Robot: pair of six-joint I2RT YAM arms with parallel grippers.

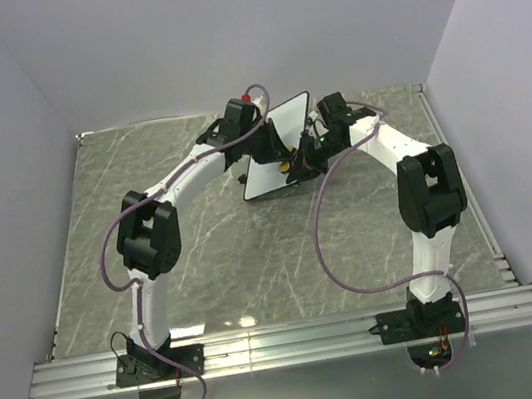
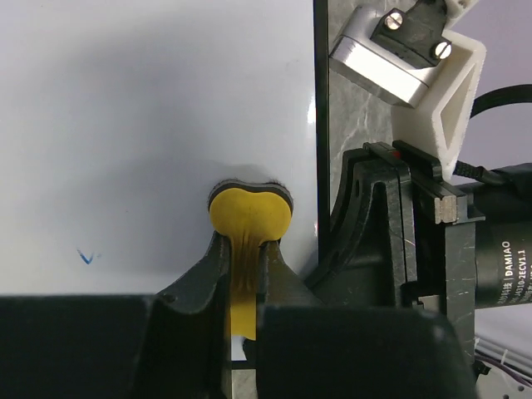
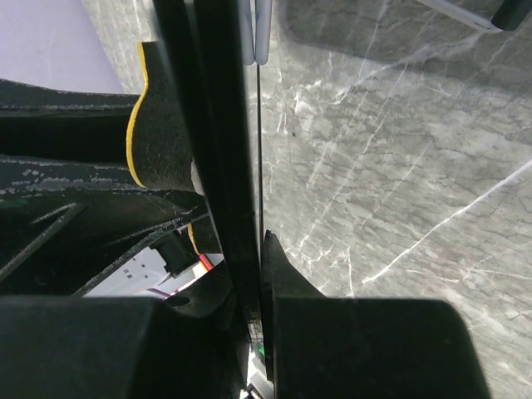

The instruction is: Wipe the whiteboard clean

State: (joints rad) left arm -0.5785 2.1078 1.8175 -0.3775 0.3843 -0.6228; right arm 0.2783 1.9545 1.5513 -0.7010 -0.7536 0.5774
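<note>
Grey marble table. The whiteboard is at far centre between the two arms, raised at a tilt with its white face toward the left arm. Can't tell from the top view whether its near-left corner touches the table.

Left gripper: jaws pinched tight on the stem of the yellow eraser. The eraser's rounded head sticks out past the fingertips, with a dark felt layer behind the yellow and against the board face. It sits close to the board's right edge in the left wrist view, just inside the thin black frame.

Right gripper: closed on the whiteboard's edge, one finger on each side of the frame. The board shows edge-on in the right wrist view. The eraser shows on the left side of the board there, black felt against it, yellow rim on the outside.

Board face is mostly clean white. One small blue mark sits left of the eraser, well apart from it and low in the left wrist view.

Purple cables loop along both arms. The arm bases are bolted to the aluminium rail at the near edge.
</note>
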